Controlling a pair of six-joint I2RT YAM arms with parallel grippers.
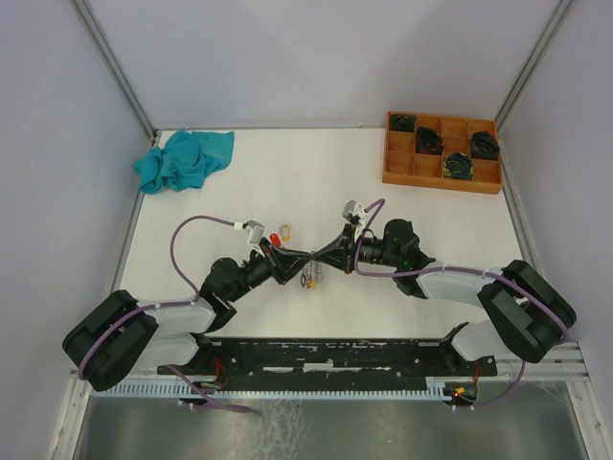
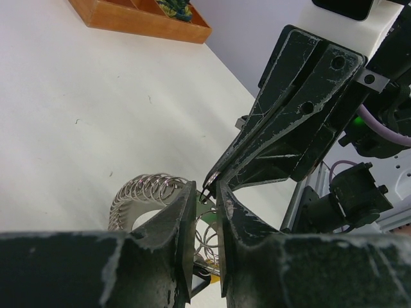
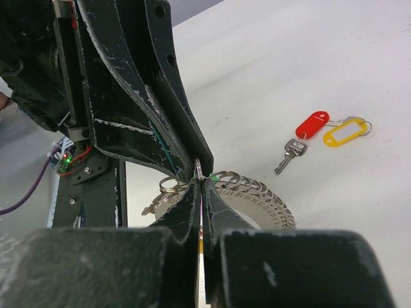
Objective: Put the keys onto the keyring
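Note:
The silvery keyring (image 1: 311, 279), a numbered disc edged with many small rings, hangs at my grippers' tips above mid-table. It also shows in the right wrist view (image 3: 270, 199) and the left wrist view (image 2: 144, 192). My two grippers meet tip to tip just above it. The right gripper (image 1: 319, 255) (image 3: 200, 183) is shut on a small upright ring at the keyring's upper edge. The left gripper (image 1: 305, 257) (image 2: 205, 192) has its jaws narrowly apart around the small ring, in front of a green tag, apparently the green key. The red-tagged key (image 3: 313, 125) (image 1: 283, 231) and the pale yellow tag (image 3: 345, 133) lie together on the table behind it.
A wooden compartment tray (image 1: 421, 180) with black coils (image 1: 458, 166) stands at the back right. A teal cloth (image 1: 182, 160) lies at the back left. A black rail (image 1: 326, 355) runs along the near edge between the arm bases.

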